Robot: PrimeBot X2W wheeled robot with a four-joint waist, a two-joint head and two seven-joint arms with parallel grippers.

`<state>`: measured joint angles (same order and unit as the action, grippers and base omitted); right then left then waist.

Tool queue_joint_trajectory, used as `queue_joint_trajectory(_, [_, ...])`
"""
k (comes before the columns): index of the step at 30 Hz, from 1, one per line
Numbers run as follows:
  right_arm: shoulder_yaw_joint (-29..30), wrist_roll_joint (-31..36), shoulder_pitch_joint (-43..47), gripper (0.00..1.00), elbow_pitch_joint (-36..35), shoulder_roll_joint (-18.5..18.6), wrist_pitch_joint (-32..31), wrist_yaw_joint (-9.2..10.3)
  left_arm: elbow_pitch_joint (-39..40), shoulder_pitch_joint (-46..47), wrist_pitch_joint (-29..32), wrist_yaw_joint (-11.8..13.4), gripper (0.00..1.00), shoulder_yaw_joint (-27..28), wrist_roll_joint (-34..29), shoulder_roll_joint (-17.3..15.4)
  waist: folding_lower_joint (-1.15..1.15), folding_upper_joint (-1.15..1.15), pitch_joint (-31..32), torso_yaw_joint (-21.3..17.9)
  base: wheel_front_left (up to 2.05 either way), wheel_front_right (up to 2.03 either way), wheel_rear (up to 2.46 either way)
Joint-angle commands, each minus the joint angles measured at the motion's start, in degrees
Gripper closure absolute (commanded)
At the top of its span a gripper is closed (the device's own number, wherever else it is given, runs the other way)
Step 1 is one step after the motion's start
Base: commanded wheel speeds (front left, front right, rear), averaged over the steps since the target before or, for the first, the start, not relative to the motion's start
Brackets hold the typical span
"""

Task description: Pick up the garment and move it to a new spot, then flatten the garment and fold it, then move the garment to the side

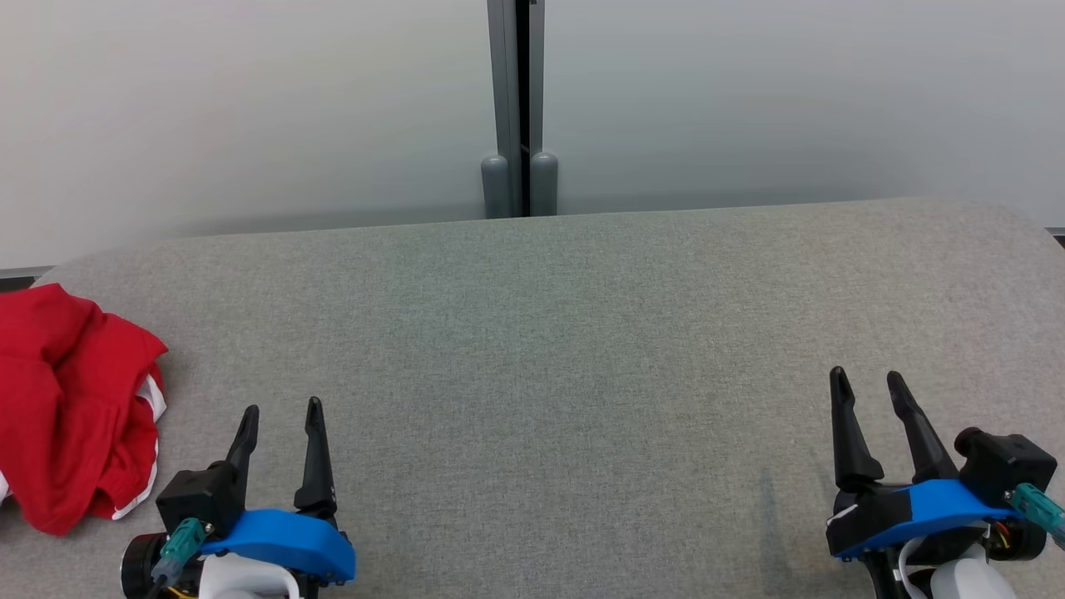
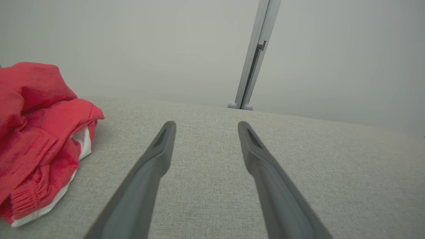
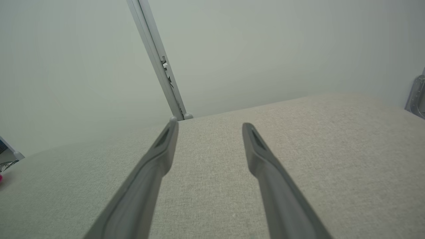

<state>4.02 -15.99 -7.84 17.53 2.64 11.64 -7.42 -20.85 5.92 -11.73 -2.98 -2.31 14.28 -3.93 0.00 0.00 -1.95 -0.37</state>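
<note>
A crumpled red garment (image 1: 66,408) is lying at the left edge of the grey fabric tabletop (image 1: 532,333), which is butting against pale wall panels (image 1: 250,108). The left gripper (image 1: 281,413) and right gripper (image 1: 869,378) are holding their fingers apart, empty.

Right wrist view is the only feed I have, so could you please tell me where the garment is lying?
Observer: The red garment lies at the left edge of the grey surface, as the head view shows.
Operator: Thank you. Is it spread flat?
Observer: No, it sits in a crumpled heap with white trim showing.
Operator: And is the left end effector holding it?
Observer: No, the left end effector is open and stands apart from it, to its right.
</note>
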Motion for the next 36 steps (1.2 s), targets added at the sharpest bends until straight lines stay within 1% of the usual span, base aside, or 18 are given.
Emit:
queue_joint_trajectory(1, [0.1,1.0,-0.7,0.0,-0.6,0.3,0.5,-0.1,0.2,0.4,-0.4,0.4,0.0,-0.2,-1.1,-0.4,0.0,0.0,0.0,0.0,0.0,0.0,0.0])
queue_joint_trajectory(12, [0.4,6.2,-0.3,0.0,-2.3,0.3,1.9,-0.07,0.4,-0.1,-1.7,1.1,0.0,-1.3,-6.3,-0.6,0.0,0.0,0.4,0.1,0.0,0.0,0.0])
queue_joint_trajectory(23, [0.7,11.3,0.4,0.0,1.6,0.4,2.9,-0.07,-1.4,-0.7,-2.8,1.7,0.0,-1.6,-10.4,-0.4,0.0,0.0,0.0,0.2,0.0,0.0,0.0])
queue_joint_trajectory(29, [0.7,13.6,-0.2,0.0,2.2,0.4,3.6,-0.07,-1.6,-0.7,-3.5,2.0,0.0,-1.7,-12.7,-0.3,0.0,0.0,-0.1,0.2,0.0,0.0,0.0])
queue_joint_trajectory(32, [0.5,13.8,-0.4,0.0,1.9,0.4,3.7,-0.07,-1.7,-0.5,-3.6,1.9,0.0,-1.6,-13.0,-0.2,0.0,0.0,-0.1,0.4,0.0,0.0,0.0])
queue_joint_trajectory(36, [-0.4,13.5,-0.2,0.0,1.9,0.4,3.6,-0.07,-1.9,-0.5,-3.6,1.8,0.0,-1.6,-12.9,-0.1,0.0,0.0,-0.3,1.7,0.0,0.0,0.0])
